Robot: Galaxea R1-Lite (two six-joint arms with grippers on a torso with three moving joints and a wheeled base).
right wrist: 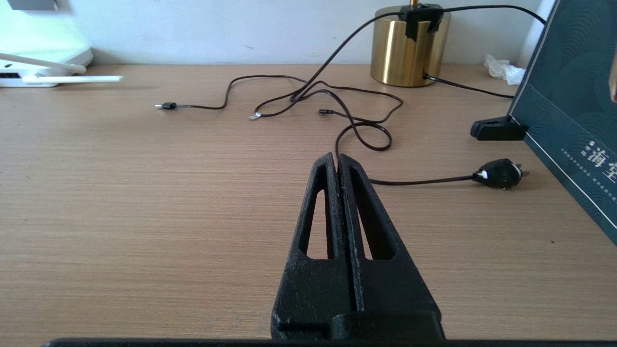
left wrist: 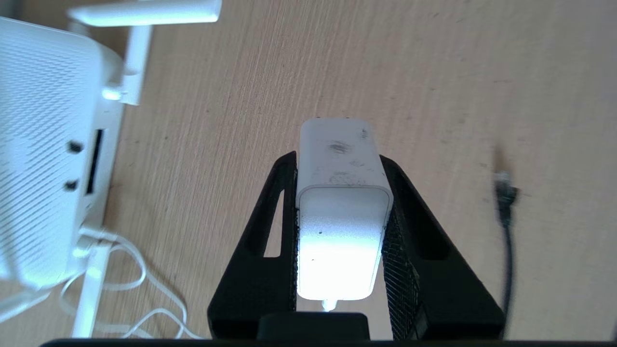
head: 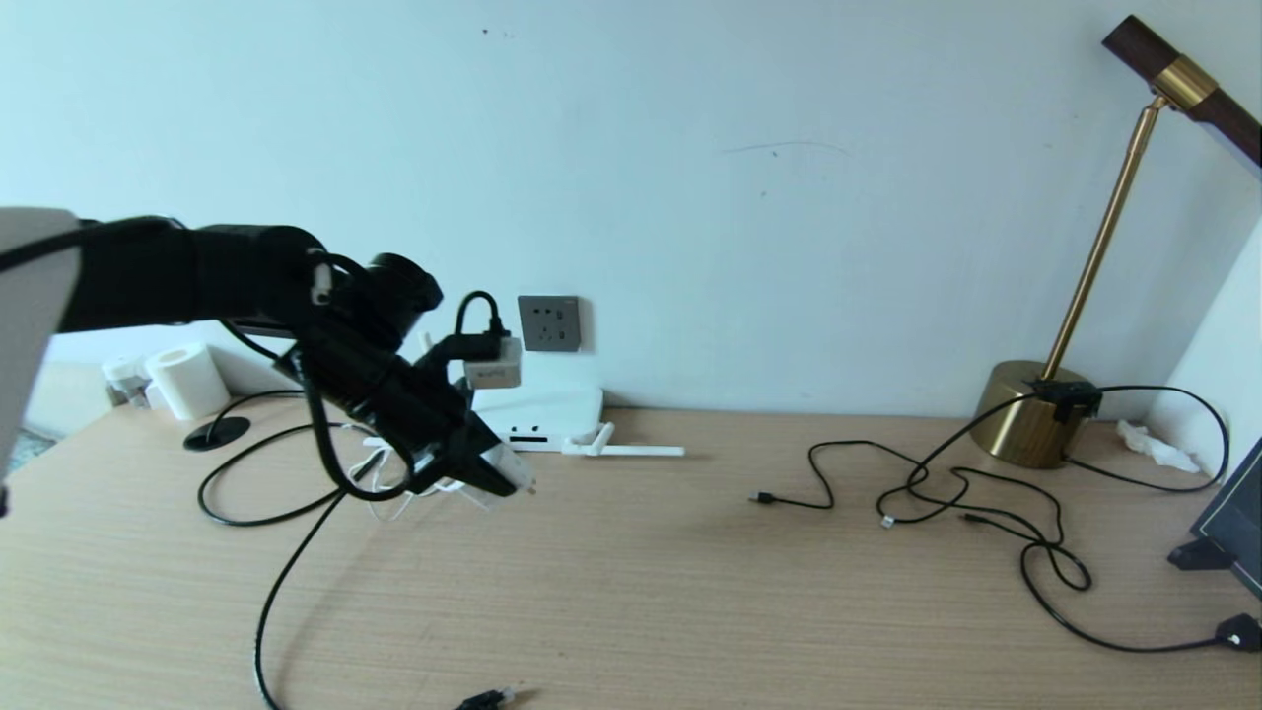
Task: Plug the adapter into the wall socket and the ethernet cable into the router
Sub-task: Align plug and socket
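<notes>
Wooden desk (head: pixel 631 592), router (head: pixel 542 414), ethernet cable (head: pixel 286 582), brass lamp base (head: pixel 1025 414)

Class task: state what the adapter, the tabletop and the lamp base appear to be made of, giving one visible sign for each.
Adapter, clamped in the left gripper: probably matte white plastic, with smooth rounded edges and scuffs.
Tabletop: wood or wood-look laminate, with fine straight grain.
Lamp base: likely brass-coloured metal, with a brushed sheen.
</notes>
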